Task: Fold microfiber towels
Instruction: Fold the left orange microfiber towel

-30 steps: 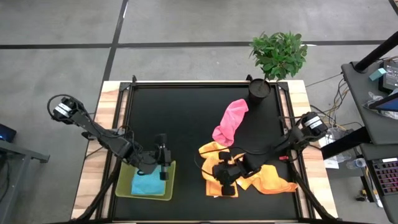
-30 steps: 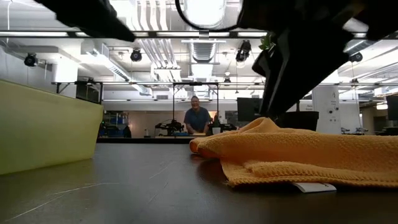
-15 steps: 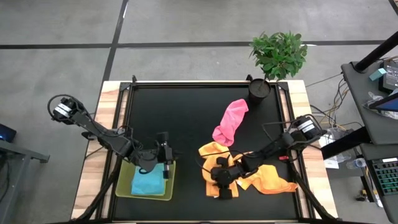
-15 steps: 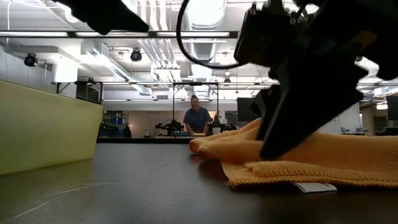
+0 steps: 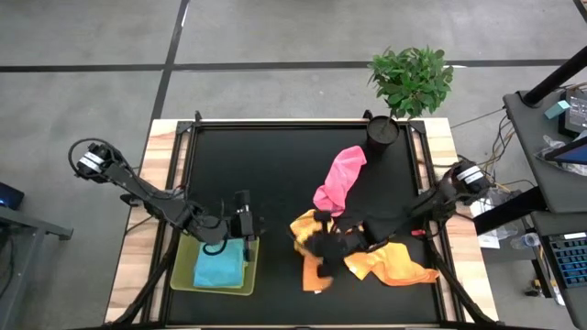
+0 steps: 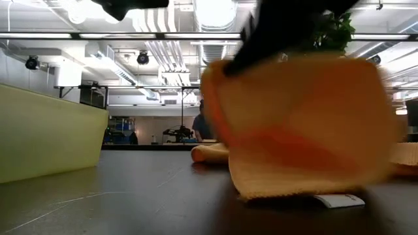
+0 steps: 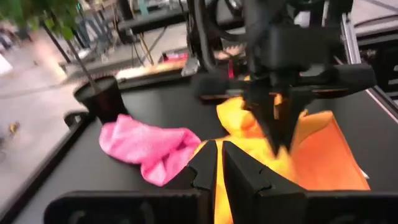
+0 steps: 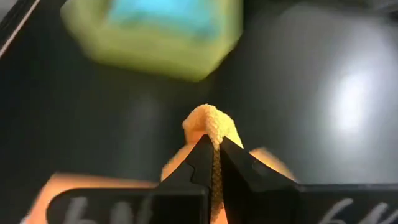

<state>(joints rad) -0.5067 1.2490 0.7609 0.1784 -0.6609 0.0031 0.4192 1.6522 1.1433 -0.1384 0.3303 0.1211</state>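
Pick-up step: right gripper (image 8: 212, 149) clamped tight on fold of soft orange microfiber towel (image 5: 390, 261), lifting it off black tabletop (image 5: 266, 165) near front-right. Left gripper (image 7: 216, 163) pinched shut, empty, above lime-green plastic tray (image 5: 188, 275) w/ light-blue cloth (image 5: 218, 269). Next, probably: spread flat before folding.

You had the orange towel (image 5: 390, 263) crumpled at about five o'clock on the table, one fold (image 8: 211, 124) of it pinched up off the surface so it hung as a broad sheet (image 6: 294, 124) in the low view. The pink towel (image 5: 339, 179) lay bunched toward two o'clock, apart from it. The blue towel (image 5: 218, 269) sat flat at seven o'clock.
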